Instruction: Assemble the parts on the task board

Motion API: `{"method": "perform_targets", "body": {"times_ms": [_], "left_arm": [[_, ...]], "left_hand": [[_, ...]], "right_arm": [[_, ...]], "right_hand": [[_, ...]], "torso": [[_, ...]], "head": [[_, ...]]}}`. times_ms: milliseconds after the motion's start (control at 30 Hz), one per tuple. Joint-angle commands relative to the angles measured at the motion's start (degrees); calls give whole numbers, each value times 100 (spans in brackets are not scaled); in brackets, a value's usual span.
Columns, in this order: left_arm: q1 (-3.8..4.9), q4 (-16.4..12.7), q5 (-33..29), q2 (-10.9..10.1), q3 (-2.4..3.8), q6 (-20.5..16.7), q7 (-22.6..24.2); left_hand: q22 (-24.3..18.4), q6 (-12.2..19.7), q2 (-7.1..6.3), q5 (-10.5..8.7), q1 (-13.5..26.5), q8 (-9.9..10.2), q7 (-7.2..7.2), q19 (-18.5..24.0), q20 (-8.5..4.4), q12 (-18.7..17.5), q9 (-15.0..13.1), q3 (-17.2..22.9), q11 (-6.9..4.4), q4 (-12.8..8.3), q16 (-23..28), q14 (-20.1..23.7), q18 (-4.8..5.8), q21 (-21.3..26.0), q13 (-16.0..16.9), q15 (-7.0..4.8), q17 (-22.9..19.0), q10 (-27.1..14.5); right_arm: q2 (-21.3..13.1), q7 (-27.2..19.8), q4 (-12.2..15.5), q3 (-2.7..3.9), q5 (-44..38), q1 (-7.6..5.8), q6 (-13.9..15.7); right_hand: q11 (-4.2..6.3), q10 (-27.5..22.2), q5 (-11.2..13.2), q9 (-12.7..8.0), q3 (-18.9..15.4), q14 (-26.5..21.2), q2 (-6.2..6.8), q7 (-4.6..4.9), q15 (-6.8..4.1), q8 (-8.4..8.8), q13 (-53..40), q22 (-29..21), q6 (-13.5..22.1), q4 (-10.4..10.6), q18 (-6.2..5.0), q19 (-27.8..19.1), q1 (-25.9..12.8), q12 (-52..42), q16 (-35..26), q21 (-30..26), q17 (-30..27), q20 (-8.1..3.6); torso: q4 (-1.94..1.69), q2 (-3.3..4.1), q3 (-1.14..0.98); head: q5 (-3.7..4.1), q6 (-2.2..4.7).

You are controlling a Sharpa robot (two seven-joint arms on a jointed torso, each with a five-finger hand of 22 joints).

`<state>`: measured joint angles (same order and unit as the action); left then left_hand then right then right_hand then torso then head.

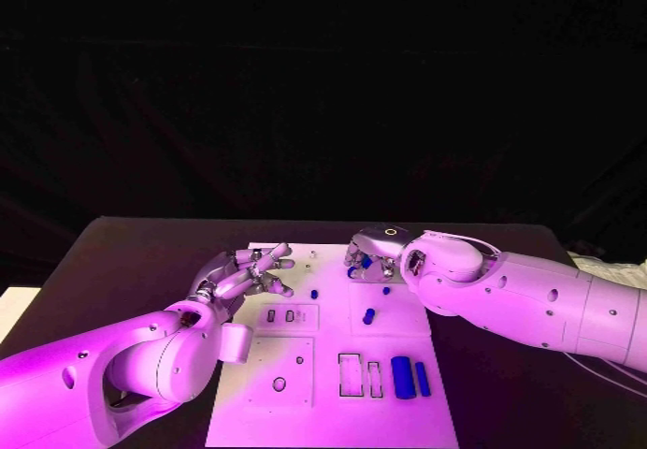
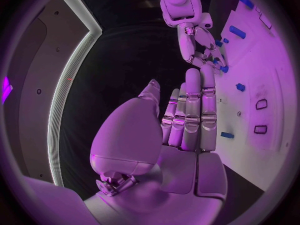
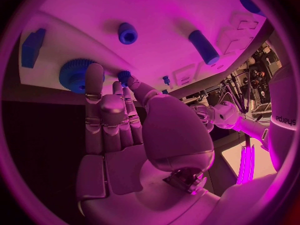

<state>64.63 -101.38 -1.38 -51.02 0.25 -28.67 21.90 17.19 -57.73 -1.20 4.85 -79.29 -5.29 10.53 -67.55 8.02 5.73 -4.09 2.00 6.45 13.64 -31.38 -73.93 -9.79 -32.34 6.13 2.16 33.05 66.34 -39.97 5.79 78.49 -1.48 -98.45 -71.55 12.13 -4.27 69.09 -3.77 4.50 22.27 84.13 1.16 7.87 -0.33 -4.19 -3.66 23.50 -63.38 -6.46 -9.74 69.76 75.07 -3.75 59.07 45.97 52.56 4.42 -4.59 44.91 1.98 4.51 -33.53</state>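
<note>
The white task board [image 1: 263,421] lies mid-table with several blue parts on it. My right hand [image 1: 372,254] reaches down onto its far edge. In the right wrist view its thumb and a fingertip meet on a small blue peg [image 3: 124,75], beside a blue gear [image 3: 74,75] that another finger overlaps. My left hand [image 1: 251,271] hovers over the board's far left corner, fingers straight [image 2: 190,115] and holding nothing. A short blue cylinder [image 1: 368,316] lies at mid-board. A thick blue cylinder [image 1: 402,376] and a thin one [image 1: 422,378] lie near the right edge.
Two small blue pegs [image 1: 314,293] [image 1: 386,290] stand on the board. Rectangular slots [image 1: 351,374] and a round hole [image 1: 280,383] sit in its near half. A ring-shaped blue part [image 3: 128,33] and a blue block [image 3: 31,47] lie near my right hand.
</note>
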Motion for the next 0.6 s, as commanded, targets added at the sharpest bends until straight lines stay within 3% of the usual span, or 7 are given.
{"method": "perform_targets", "body": {"times_ms": [33, 267, 367, 600], "left_arm": [[11, -21, -12, 4, 5, 153, -24], [14, -15, 51, 14, 5, 245, -50], [14, -4, 68, 22, 5, 264, -57], [14, 12, 80, 26, 5, 280, -68]], "left_hand": [[12, -21, 51, 3, 20, 24, 30, 15, -6, -32, 4, -25, 24, -5, -30, 53, -53, -42, 10, -1, 11, 24], [21, -17, 51, 4, 14, 27, 31, 20, -6, -36, 5, -26, 26, -11, -37, 59, -53, -54, 11, 0, 21, 20], [21, -17, 51, 4, 14, 27, 31, 20, -6, -36, 5, -26, 26, -11, -37, 59, -53, -54, 11, 0, 21, 20], [32, -15, 55, 5, 7, 30, 33, 28, -6, -41, 5, -26, 27, -18, -45, 65, -52, -68, 13, 1, 32, 15]], "right_arm": [[12, 88, -19, -1, -205, 1, -181], [88, 113, -107, -1, -266, 3, -378], [113, 120, -136, -2, -272, 4, -372], [122, 108, -149, -3, -272, 7, -353]], "right_hand": [[2, 36, 32, 5, 47, 140, 33, 0, -28, -12, 1, 21, -43, 15, -74, -40, 17, 9, 36, 33, 10, -11], [-9, -18, 52, -8, 130, 114, 195, 5, -6, 34, 7, 74, -11, 92, -74, -113, -43, 25, 66, 110, 28, 2], [-23, -68, 59, -18, 163, 100, 259, 14, 5, 50, 9, 94, 25, 131, -73, -146, -64, 27, 63, 140, 19, 13], [-27, -80, 58, -20, 189, 104, 275, 14, 7, 49, 7, 105, 32, 153, -74, -159, -66, 22, 110, 157, 72, 18]], "torso": [[-6, 20, 7], [-17, 46, 2], [-23, 48, 10], [-32, 54, 11]], "head": [[12, -6], [16, -26], [29, -40], [24, -38]]}}
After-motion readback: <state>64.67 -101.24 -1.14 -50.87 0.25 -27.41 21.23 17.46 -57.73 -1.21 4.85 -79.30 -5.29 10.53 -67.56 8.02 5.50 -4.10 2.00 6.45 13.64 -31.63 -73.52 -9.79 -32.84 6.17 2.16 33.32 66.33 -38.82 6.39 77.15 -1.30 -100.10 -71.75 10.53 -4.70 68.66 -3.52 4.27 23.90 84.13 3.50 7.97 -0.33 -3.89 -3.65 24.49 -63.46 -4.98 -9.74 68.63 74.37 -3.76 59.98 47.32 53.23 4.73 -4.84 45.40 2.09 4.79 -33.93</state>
